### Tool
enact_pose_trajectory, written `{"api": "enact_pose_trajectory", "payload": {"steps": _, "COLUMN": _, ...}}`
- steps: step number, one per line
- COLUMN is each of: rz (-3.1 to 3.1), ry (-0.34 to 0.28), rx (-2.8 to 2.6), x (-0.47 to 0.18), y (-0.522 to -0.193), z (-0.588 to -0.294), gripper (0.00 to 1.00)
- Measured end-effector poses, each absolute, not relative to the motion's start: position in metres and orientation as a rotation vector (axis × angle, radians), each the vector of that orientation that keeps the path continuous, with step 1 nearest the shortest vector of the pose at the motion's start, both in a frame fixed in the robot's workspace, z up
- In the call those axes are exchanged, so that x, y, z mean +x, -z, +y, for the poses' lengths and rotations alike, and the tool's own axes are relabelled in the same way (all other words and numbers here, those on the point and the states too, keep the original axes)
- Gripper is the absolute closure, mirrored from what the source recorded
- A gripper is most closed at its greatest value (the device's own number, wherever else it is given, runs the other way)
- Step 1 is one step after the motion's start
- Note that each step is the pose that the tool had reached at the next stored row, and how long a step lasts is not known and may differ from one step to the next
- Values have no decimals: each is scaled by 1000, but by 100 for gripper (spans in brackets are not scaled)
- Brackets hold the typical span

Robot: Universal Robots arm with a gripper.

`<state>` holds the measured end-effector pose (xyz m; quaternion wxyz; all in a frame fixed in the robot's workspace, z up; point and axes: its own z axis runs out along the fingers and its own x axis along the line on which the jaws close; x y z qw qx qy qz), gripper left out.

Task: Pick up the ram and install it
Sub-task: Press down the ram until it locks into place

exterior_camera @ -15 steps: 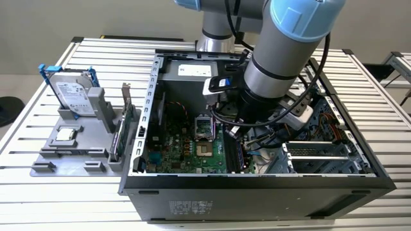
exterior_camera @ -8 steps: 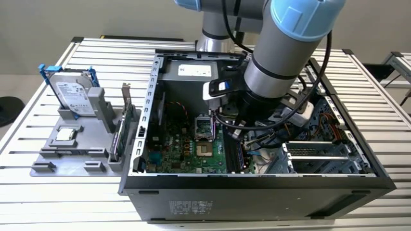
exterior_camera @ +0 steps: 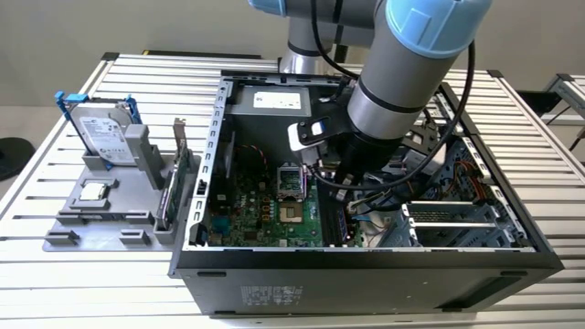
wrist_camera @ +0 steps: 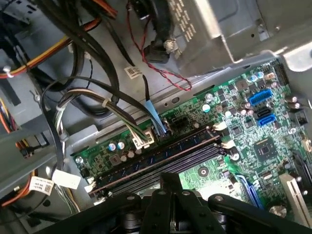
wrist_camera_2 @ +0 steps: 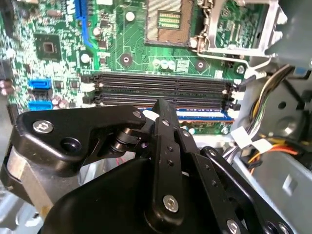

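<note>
exterior view, left to right. at 9 o'clock, a grey fixture (exterior_camera: 92,223) holds an upright hard drive (exterior_camera: 103,133) with blue rails. just beside it, toward the case, stands a green card (exterior_camera: 174,188) with a metal bracket. both sit outside the job.

the centre is an open pc case (exterior_camera: 366,281) lying on its side, with the motherboard (exterior_camera: 251,205) exposed and the cpu socket (exterior_camera: 289,179) near the middle. from 12 o'clock the arm (exterior_camera: 402,89) reaches down into the case, just past the socket on the 3 o'clock side.

in the second wrist view the gripper (wrist_camera_2: 158,111) sits right over the memory slots. two black empty slots (wrist_camera_2: 161,84) lie beside it. we cannot tell if the gripper is apart, together or clamped on something, because its own body blocks the tips.

in the first wrist view the ram (wrist_camera: 161,155) stands on edge in the slot nearest the cable bundle (wrist_camera: 97,105), with its row of dark chips visible. the gripper is directly above it. we cannot say whether it is fully seated or the latches are closed.

handling, our judgement: light, thin and stiff, but brittle if twisted. chips and edge contacts are fragile and the faces are smooth. best held across the two flat faces near mid-length of the top edge, clear of the contacts, and kept square to the slot.
</note>
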<state>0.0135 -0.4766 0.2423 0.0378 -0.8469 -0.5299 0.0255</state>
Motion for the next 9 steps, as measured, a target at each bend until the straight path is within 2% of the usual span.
{"api": "enact_pose_trajectory", "payload": {"steps": 9, "rz": -1823, "ry": -73, "rx": -2467, "x": 14, "y": -242, "z": -477, "gripper": 100}}
